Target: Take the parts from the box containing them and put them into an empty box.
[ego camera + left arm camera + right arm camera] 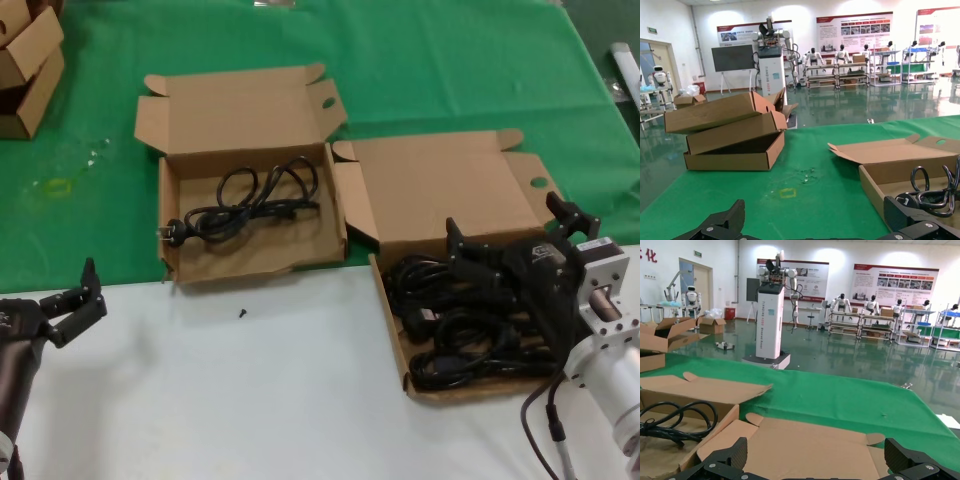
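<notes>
The box containing the parts (392,322) lies open at the right front and holds several black coiled power cords (460,335). Its lid (815,445) shows low in the right wrist view. My right gripper (510,230) hovers over the back of this box, open and empty, with its fingers (722,456) wide apart. The other box (255,255) lies open to the left with one coiled cord (255,200) in it. That cord also shows in the left wrist view (932,192). My left gripper (85,298) is open and empty at the table's front left, its fingers (722,222) apart.
Small stacked cartons (25,60) stand at the far left corner and show in the left wrist view (730,130). A small dark screw (241,312) lies on the white table front. Green cloth (450,60) covers the back half.
</notes>
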### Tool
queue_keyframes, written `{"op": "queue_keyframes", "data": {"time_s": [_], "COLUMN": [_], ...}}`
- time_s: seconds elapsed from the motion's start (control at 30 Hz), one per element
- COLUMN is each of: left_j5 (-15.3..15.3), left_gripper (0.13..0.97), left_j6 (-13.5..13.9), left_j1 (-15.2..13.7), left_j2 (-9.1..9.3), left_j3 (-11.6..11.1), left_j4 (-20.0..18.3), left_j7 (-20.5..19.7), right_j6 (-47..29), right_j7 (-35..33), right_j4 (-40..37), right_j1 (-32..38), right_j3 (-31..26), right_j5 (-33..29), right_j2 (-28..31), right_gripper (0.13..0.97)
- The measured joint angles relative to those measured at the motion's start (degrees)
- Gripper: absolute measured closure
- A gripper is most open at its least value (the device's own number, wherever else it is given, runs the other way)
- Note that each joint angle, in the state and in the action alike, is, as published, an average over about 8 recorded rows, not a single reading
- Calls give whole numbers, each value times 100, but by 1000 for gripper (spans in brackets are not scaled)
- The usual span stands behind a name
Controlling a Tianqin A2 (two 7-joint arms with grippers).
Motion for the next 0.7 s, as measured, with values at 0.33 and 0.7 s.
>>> {"op": "queue_keyframes", "data": {"time_s": [0.33, 0.7], "left_j5": [0, 0], "left_gripper": [132, 132], "left_j6": [0, 0], "left_j1": [0, 0], "left_j2": [0, 0], "left_j3": [0, 0], "left_j4": [0, 0], "left_j7": [0, 0], "right_j6": [0, 0], "right_j7": [0, 0], "right_j4": [0, 0], "right_j1": [0, 0], "right_j3": [0, 0], "right_j5": [0, 0], "right_j2": [0, 0], "right_gripper": [129, 129]}}
